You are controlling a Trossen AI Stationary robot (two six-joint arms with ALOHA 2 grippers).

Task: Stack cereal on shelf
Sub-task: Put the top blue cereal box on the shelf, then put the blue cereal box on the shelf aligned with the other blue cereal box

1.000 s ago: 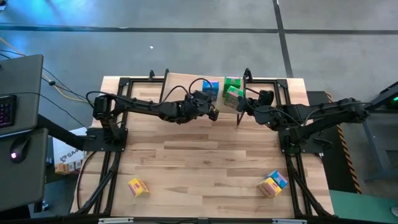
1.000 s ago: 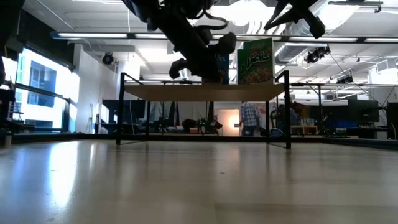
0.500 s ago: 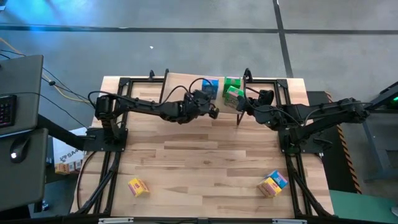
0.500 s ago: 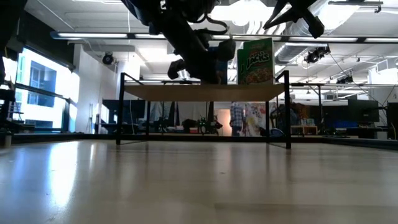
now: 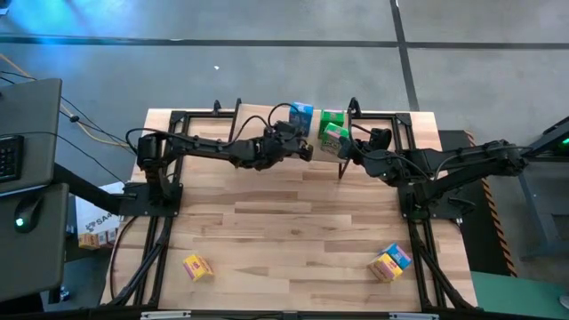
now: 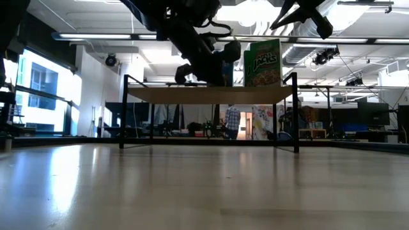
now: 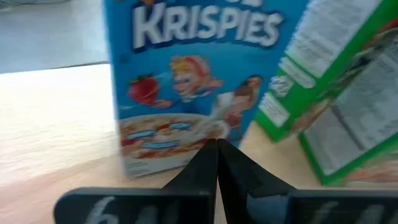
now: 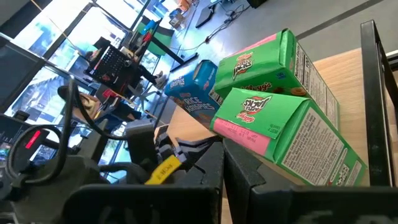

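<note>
A blue cereal box [image 5: 300, 115] stands upright on the shelf's plank [image 5: 262, 116]; it also shows in the left wrist view [image 7: 186, 81]. Two green boxes [image 5: 333, 119] [image 5: 334, 139] stand beside it on the plank, one behind the other. My left gripper [image 7: 217, 144] is shut, and its tips are at the lower front of the blue box. My right gripper [image 8: 222, 152] is shut and empty, on the near side of the green boxes [image 8: 280, 134]. Two yellow boxes [image 5: 197, 267] [image 5: 383, 267] and a second blue box [image 5: 398, 256] lie on the table near its front edge. My left gripper points its shut fingertips [image 7: 211, 152] level from the table's near side at the lower part of the blue box's front face [image 7: 186, 134]. I cannot tell whether they touch it. The box stands upright on the plank.
The shelf's black legs [image 5: 340, 169] and frame posts [image 6: 295, 112] stand close to both arms. Both arms' black base frames [image 5: 151, 222] run along the table's sides. People stand in the room behind the table [image 6: 231, 121].
My left gripper has gone toward the table's far edge, its fingers shut. The blue box has slid along the plank toward the far edge and now stands straighter next to the green boxes.
</note>
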